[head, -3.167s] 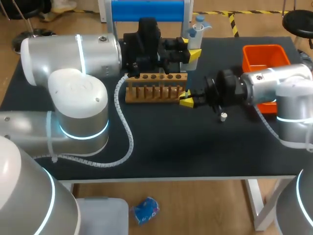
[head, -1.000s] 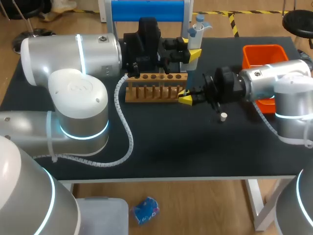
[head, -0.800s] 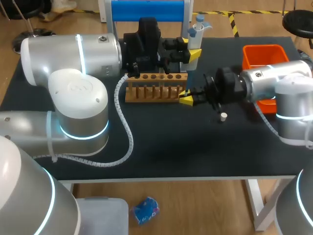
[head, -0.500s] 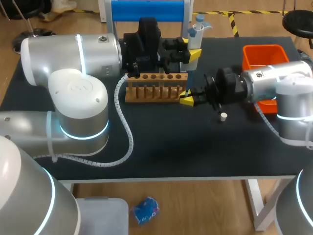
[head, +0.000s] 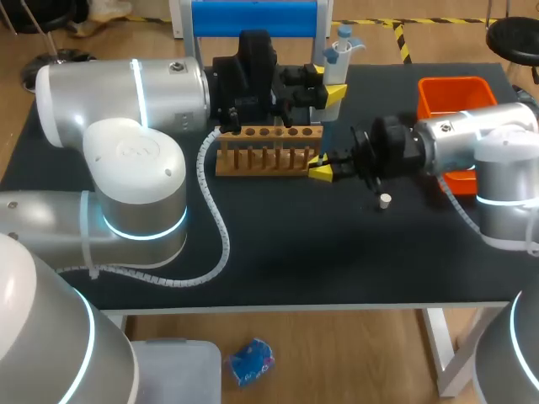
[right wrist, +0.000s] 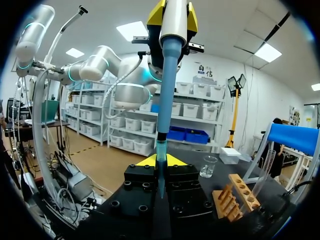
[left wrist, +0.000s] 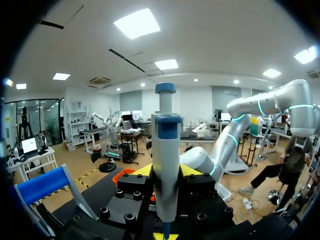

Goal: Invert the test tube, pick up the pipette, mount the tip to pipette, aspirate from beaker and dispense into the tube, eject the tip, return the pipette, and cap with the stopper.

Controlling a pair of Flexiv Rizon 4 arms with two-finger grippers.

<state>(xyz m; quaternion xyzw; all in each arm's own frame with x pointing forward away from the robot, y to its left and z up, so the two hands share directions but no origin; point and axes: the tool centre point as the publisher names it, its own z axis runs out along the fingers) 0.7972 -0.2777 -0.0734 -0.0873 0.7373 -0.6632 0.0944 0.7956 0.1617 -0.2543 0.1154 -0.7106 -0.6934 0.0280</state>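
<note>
On the black tabletop (head: 278, 252), toward the far side: wooden rack (head: 268, 151) with a row of holes, long side facing the near edge. Matte, dark surface.

Off the rack's right end, out on bare surface: small white stopper (head: 385, 200), alone, touching nothing, near the right arm (head: 480, 143) and well apart from the rack. Farther right, at the table's right edge: orange bin (head: 438, 101), partly hidden by that arm.

Reaching in from the left, over the rack's far side: left arm (head: 126, 93), bulky, hiding much of the left half of the table. Left gripper (head: 324, 84) beyond the rack's right end, fingers clamped from two sides on the pipette (head: 335, 59). Pipette upright, white and blue, plunger end up. Same grasp plain in the left wrist view, body squeezed between the black finger blocks.

Level with the table and pointing at the rack's right end: right gripper (head: 321, 172), yellow ends just beside the wood. From the right wrist view, fingers nearly together, pinching a thin clear tip (right wrist: 160, 150) seated on the pipette's blue shaft, which comes straight down from above.

Ahead of the right gripper, standing on the black surface: clear beaker (right wrist: 208, 167). Beside it, at the rack: glass test tube (right wrist: 261, 181), upright. Which hole holds it, unclear.
</note>
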